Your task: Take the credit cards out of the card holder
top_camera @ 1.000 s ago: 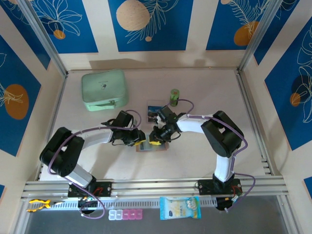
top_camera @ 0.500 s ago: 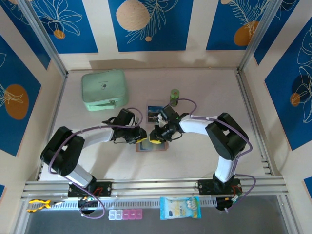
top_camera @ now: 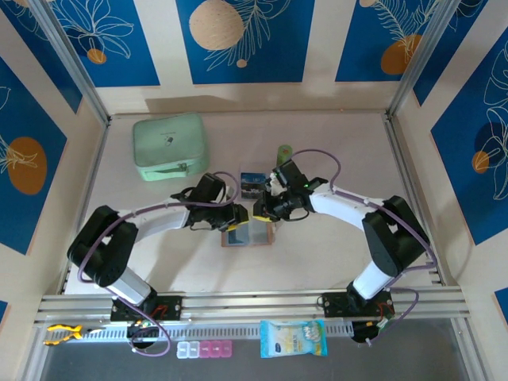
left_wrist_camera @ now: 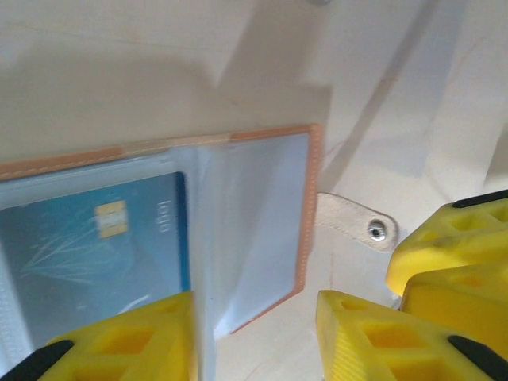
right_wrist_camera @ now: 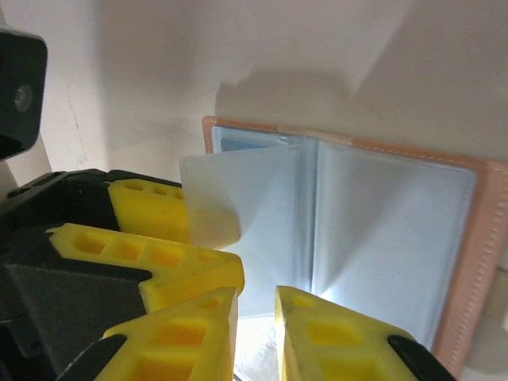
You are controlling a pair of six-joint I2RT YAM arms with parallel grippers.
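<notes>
Looking down from above, you have the card holder [top_camera: 250, 235] lying open just below the middle of the frame, with both arms meeting over its upper edge. Your left gripper [left_wrist_camera: 254, 317] is released. In its wrist view the yellow fingers [left_wrist_camera: 127, 341] stand apart at the bottom with the holder's lower right corner between them. A blue credit card [left_wrist_camera: 95, 238] sits in the clear pocket at left. Your right gripper [right_wrist_camera: 255, 305] is nearly closed at the bottom of its view, over the clear sleeves; you cannot tell whether it pinches one. One sleeve leaf [right_wrist_camera: 230, 198] stands lifted at centre left. Loose cards [top_camera: 252, 181] lie on the table [top_camera: 302, 262] just above the holder, near the green cylinder [top_camera: 283, 152].
</notes>
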